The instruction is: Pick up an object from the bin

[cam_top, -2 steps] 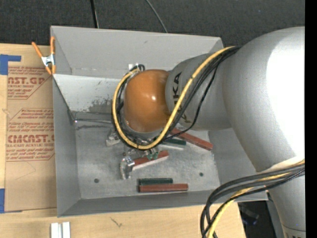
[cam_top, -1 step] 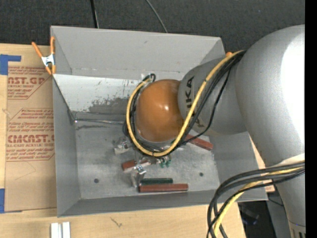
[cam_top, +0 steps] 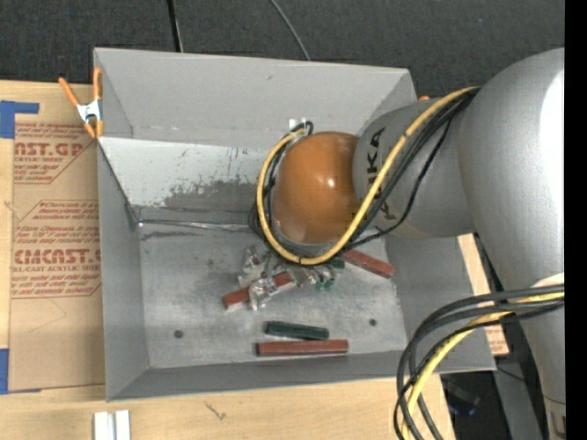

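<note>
My gripper (cam_top: 259,277) is low over the bin floor, near its middle, under the arm's orange dome. A short red-brown stick (cam_top: 237,298) lies slanted right at the gripper, its left end poking out towards the lower left. A small green piece (cam_top: 323,281) lies just right of the gripper. Another red stick (cam_top: 370,264) lies further right, partly under the arm.
Nearer the front wall lie a dark green stick (cam_top: 296,330) and, just below it, a longer red-brown stick (cam_top: 302,346), both flat and side by side. The arm covers the bin's right and back part.
</note>
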Controlling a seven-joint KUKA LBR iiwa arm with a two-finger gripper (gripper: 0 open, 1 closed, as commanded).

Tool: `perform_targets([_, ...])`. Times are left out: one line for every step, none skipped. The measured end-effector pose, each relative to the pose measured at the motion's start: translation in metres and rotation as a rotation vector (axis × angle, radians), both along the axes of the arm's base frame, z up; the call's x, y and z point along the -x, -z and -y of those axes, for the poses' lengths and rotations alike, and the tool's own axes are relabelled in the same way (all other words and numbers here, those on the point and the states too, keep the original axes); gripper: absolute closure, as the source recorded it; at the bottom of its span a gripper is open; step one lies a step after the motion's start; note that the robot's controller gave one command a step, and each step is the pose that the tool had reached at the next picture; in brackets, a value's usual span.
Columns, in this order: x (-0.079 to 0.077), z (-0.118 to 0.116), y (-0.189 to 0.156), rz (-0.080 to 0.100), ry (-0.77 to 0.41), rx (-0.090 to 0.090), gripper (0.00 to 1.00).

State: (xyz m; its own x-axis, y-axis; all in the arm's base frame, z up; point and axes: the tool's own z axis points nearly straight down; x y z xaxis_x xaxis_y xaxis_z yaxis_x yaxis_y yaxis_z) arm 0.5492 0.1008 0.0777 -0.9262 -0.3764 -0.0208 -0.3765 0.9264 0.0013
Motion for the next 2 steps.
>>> perform_targets([0.0,0.0,0.0,0.0,0.001,0.0,1.0])
perform_targets([0.025,-0.01,-0.154,-0.013,-0.038,0.007,1.0])
